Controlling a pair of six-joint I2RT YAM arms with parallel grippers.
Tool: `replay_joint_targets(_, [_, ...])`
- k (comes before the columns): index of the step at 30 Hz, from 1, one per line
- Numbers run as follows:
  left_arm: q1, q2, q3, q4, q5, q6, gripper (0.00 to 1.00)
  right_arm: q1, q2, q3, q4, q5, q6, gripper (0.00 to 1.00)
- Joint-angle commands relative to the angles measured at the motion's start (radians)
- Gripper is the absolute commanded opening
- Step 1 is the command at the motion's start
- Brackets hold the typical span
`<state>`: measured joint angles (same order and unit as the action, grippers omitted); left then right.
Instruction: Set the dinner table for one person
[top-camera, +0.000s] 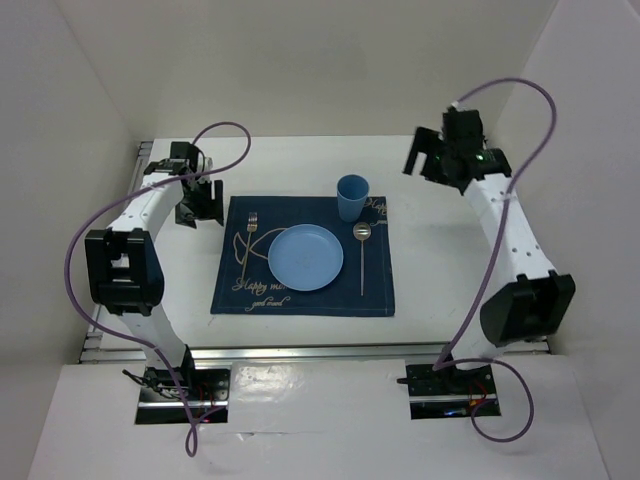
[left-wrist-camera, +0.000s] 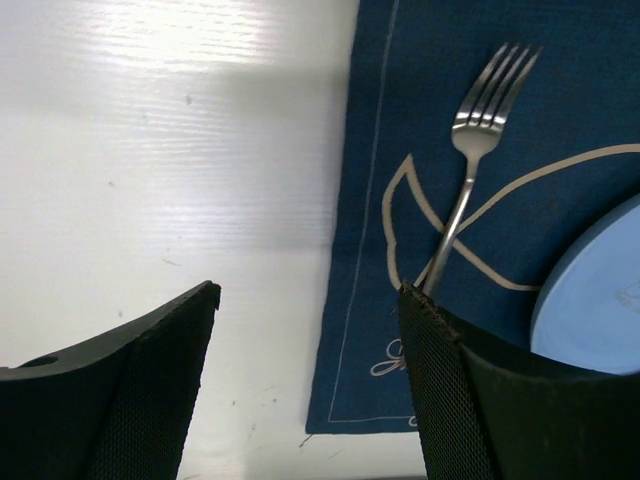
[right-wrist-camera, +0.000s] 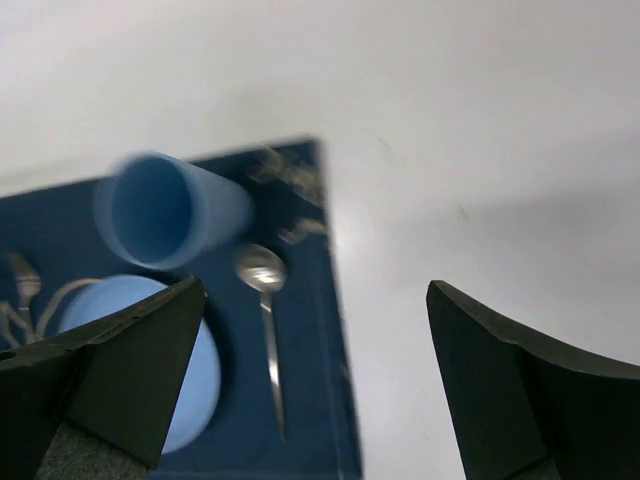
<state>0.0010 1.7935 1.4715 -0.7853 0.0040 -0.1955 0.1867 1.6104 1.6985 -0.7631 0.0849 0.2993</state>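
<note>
The white dinner table (top-camera: 450, 270) carries a navy placemat (top-camera: 300, 298) with a fish outline. On the mat lie a blue plate (top-camera: 305, 257), a fork (top-camera: 250, 232) left of it, a spoon (top-camera: 362, 250) right of it and a blue cup (top-camera: 352, 196) at the far right corner. My left gripper (top-camera: 202, 213) is open and empty, just off the mat's far left corner. In the left wrist view (left-wrist-camera: 308, 292) the fork (left-wrist-camera: 470, 170) lies ahead. My right gripper (top-camera: 418, 165) is open and empty, raised right of the cup (right-wrist-camera: 165, 210), above the bare tabletop.
Aluminium rails run along the table's near edge (top-camera: 320, 352) and left edge (top-camera: 140, 165). White walls enclose the back and sides. Purple cables loop from both arms. Bare white tabletop (left-wrist-camera: 150, 150) lies left of the mat, and more (right-wrist-camera: 480, 130) lies right of it.
</note>
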Motion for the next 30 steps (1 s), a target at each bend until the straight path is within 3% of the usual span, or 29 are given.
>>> replay_joint_targets(1, [0.056,-0.046,0.042,-0.031,-0.016,0.034,0.80,-0.085,-0.099,-0.219,-0.191,0.030,0.089,1.00])
replay_joint_targets(6, [0.166,-0.020,0.050,-0.081,-0.058,0.094,0.80,-0.269,-0.352,-0.508,-0.177,0.084,0.132,1.00])
replay_joint_targets(14, [0.401,-0.205,-0.068,-0.028,-0.122,0.217,0.80,-0.288,-0.567,-0.536,-0.186,-0.019,0.100,1.00])
replay_joint_targets(23, [0.432,-0.341,-0.223,0.006,-0.052,0.234,0.80,-0.288,-0.621,-0.536,-0.225,-0.068,0.109,1.00])
replay_joint_targets(30, [0.432,-0.352,-0.223,-0.003,-0.036,0.215,0.80,-0.288,-0.653,-0.536,-0.234,-0.103,0.109,1.00])
